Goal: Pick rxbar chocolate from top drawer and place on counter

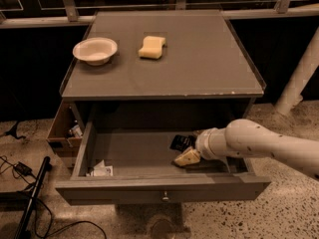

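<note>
The rxbar chocolate (180, 142) is a small black wrapped bar lying flat on the grey bottom of the open top drawer (134, 153), right of its middle. My gripper (186, 153) reaches into the drawer from the right on a pale arm (254, 141). It sits at or touching the bar's right end, low over the drawer bottom. The arm's end hides part of the bar's right side. The counter (199, 68) is the flat grey top above the drawer.
A white bowl (94, 50) and a yellowish sponge (152, 47) sit at the back left of the counter. A crumpled white paper scrap (102, 170) lies in the drawer's front left corner. A brown cardboard box (62, 128) stands left of the cabinet. A white pole (299, 78) rises at right.
</note>
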You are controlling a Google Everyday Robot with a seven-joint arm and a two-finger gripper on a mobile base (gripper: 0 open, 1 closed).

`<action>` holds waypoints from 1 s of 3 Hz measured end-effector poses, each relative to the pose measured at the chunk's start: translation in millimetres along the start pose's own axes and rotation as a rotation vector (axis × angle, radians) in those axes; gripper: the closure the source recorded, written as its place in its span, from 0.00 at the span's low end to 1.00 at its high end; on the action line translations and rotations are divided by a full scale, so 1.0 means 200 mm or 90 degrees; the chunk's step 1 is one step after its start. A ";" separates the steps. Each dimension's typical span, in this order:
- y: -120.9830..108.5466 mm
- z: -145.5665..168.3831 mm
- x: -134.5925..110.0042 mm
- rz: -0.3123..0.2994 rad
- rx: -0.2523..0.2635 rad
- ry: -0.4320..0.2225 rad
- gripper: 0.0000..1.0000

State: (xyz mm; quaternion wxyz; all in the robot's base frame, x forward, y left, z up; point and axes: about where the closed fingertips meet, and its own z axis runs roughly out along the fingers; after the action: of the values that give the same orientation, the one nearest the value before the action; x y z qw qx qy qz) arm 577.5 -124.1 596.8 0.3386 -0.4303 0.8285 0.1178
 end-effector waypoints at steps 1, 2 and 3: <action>-0.08 0.02 0.00 0.000 0.010 0.013 0.23; -0.14 0.04 0.00 0.004 0.014 0.031 0.34; -0.16 0.04 0.03 0.009 0.008 0.055 0.54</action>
State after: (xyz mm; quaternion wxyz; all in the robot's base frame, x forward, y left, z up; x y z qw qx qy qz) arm 604.0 -143.1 589.5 0.3042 -0.4269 0.8461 0.0967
